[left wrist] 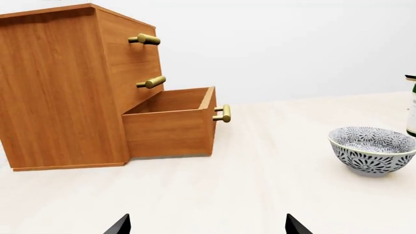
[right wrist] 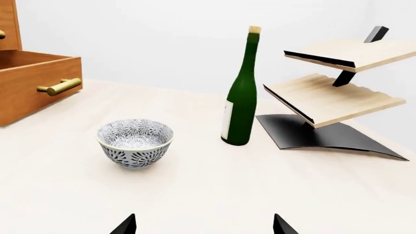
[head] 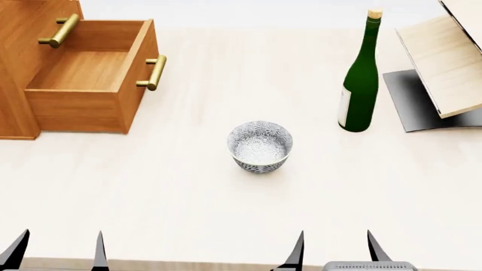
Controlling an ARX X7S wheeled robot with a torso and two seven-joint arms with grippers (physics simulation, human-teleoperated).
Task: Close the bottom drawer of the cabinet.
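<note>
Cabinet [head: 19, 68] sits far left on table [head: 188, 197], bottom drawer [head: 90, 79] pulled out toward centre, handle [head: 154, 72] running front-to-back. Left gripper [head: 56, 251] nearer, drawer ahead of it. Right gripper [head: 335, 248] farther. Both spread wide, holding nothing.

A pale wood-grain worktop [head: 188, 214] (evenly lit) runs back to a plain whitish wall [right wrist: 149, 39] behind it.

A: Bare tabletop [head: 150, 192] runs from the lower edge up to the bottom drawer [head: 90, 84] at upper left.

B: Bowl [head: 260, 145] sits mid-frame, bottle [head: 360, 79] and rack [head: 444, 68] upper right.
</note>
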